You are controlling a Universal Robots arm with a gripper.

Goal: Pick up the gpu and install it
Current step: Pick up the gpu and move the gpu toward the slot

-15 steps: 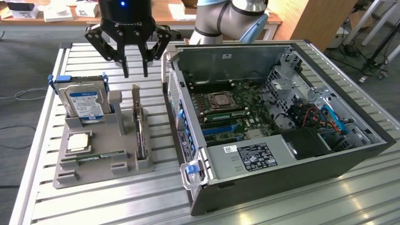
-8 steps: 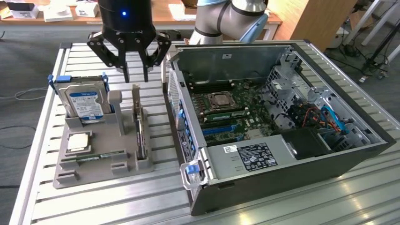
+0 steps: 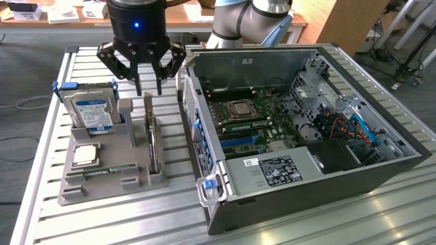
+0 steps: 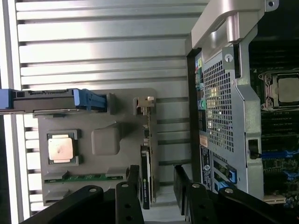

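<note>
The slatted metal surface (image 3: 102, 219) carried a grey holder (image 3: 129, 148) on the exterior view's left and an open computer case (image 3: 225, 66) on its right. A narrow strip of bare slats lay between the holder's edge and the case wall. The gpu (image 3: 153, 140) stood on its long edge in a slot along the side of the holder nearest the case, upright and slab-like, with free air above its top edge. Room on the case side was tight, and there was more on the other side, where a pale post rose from the holder just beside the card. Further across the holder a hard drive (image 3: 92, 109) stood upright in blue clips, well apart from the gpu. A processor chip (image 3: 85, 154) and a green memory stick (image 3: 102, 171) lay flat in front of the drive.

The hand (image 3: 148, 92) hung over the far end of the gpu with its fingers partly open, released and grasping nothing. In the exterior view the fingertips were just above the card's top edge, at about the height of the post. In the wrist view the hand (image 4: 156, 191) straddled the gpu (image 4: 145, 172) — the card ran between the dark fingers (image 4: 132, 189), closer to one side than the other. Whether any finger touched it could not be told.
</note>
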